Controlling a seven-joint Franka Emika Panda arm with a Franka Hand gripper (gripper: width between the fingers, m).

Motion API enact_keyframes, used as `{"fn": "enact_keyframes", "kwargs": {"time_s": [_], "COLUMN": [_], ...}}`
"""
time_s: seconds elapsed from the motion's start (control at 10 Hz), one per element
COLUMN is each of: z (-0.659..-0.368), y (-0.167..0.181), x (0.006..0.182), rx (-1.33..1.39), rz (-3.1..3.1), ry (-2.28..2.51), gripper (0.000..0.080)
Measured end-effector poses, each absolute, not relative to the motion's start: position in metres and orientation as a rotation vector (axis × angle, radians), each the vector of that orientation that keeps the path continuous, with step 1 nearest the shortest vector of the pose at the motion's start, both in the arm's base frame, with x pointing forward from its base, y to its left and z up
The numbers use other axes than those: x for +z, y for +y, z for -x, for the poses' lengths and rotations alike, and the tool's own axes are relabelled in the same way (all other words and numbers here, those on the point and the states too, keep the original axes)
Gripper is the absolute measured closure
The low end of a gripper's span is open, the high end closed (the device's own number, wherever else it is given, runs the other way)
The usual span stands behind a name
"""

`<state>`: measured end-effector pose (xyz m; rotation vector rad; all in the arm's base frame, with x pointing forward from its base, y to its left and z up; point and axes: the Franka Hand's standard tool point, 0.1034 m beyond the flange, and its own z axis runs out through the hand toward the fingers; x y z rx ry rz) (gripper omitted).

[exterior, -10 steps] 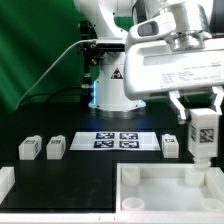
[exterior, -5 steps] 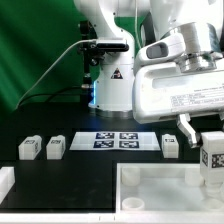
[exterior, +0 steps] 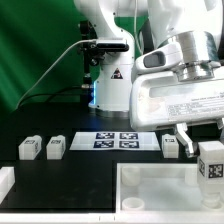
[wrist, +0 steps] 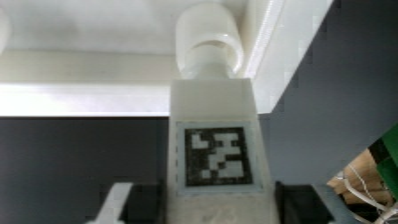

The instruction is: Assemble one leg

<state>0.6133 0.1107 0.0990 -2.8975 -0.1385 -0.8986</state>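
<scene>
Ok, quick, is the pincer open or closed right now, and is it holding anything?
Pincer: closed, holding the leg.

Robotics lab, bench-top test cell. Plain green curtain (exterior: 35, 50) hung as a backdrop behind a matte black table (exterior: 90, 172). White robot arm base (exterior: 108, 88) standing at the back of the table, with a triangle warning sticker on its front. Black cable (exterior: 50, 68) looping in from the exterior view's left. Marker board (exterior: 118, 141) with black-and-white square tags lying flat before the base. Same sort of tag printed on the leg (wrist: 215, 150) in the wrist view. Dark tag marks on three loose legs (exterior: 56, 147) set out in a row.
</scene>
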Motion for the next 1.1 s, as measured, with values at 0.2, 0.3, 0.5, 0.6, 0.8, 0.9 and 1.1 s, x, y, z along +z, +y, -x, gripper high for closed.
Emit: {"fn": "enact_keyframes", "kwargs": {"time_s": [0.2,0.3,0.5,0.6,0.8,0.9,1.1], "z": [-0.612,-0.61,-0.608,-0.608,-0.608,-0.608,-0.607], "y": [0.114,0.115,0.116,0.116,0.117,0.116,0.116], "x": [0.09,0.088,0.084,0.084,0.084,0.084,0.082], "rx": [-0.883,-0.881,-0.893,-0.896,-0.906,-0.902,-0.882], "rz": [2.899,2.9,2.898,2.899,2.905,2.909,2.915], "ry": [-0.142,-0.144,-0.139,-0.136,-0.105,-0.107,-0.107], "gripper": [0.0506,0.0506,0.0506,0.0506,0.0506,0.0506,0.035]}}
